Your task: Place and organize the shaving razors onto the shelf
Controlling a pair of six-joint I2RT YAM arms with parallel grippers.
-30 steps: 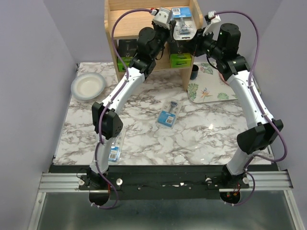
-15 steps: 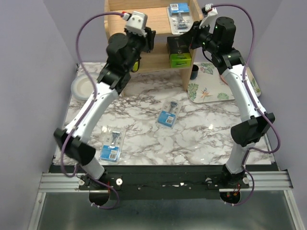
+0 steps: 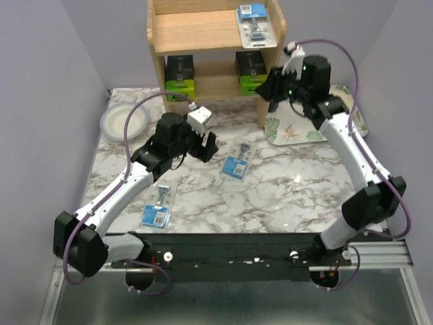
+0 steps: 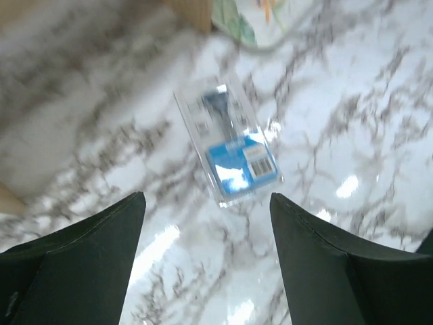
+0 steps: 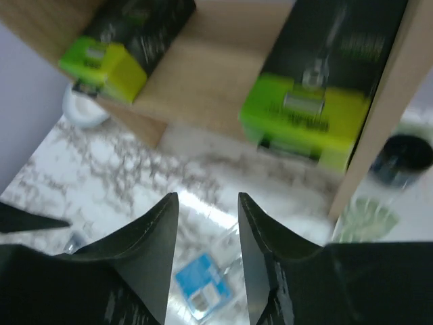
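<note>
The left jaws are withdrawn from the shelf and held spread above a blister pack; the right jaws are parted, empty.

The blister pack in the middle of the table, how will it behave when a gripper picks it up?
The blister pack lies flat on the glossy marble table, so it probably skates when nudged and offers little edge to grip. Its thin clear plastic likely flexes, and it looks light for its footprint.
</note>
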